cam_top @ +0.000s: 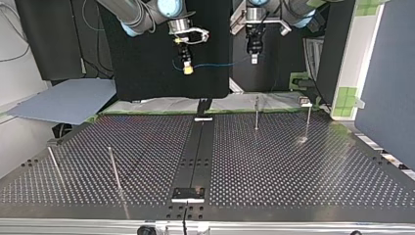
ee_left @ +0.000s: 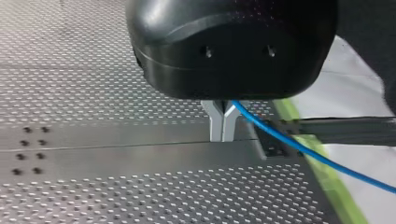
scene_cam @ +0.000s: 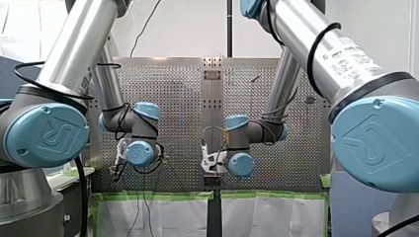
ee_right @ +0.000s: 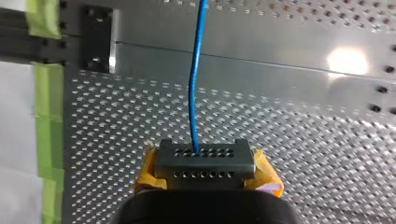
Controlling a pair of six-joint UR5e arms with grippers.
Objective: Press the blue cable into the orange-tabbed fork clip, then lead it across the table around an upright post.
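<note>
While both grippers hang above the table's back edge in the top view, one thin blue cable (cam_top: 220,64) spans the gap between them, clear of the surface. I count two arms, one cable and four thin upright metal posts (cam_top: 115,169): two at the top view's left, two at its right. My left gripper (ee_left: 222,135) has its metal fingers (ee_left: 215,126) pressed together on the cable, which runs out sideways. My right gripper (ee_right: 205,175) clamps its yellow pads (ee_right: 267,175) on a dark grey plastic block (ee_right: 205,156) with two rows of holes, into which the cable plugs. Below lies a silver perforated metal table (cam_top: 293,166) with a black centre rail (cam_top: 198,147), edged with green tape (ee_right: 49,116); a black curtain (cam_top: 147,73) hangs behind.
</note>
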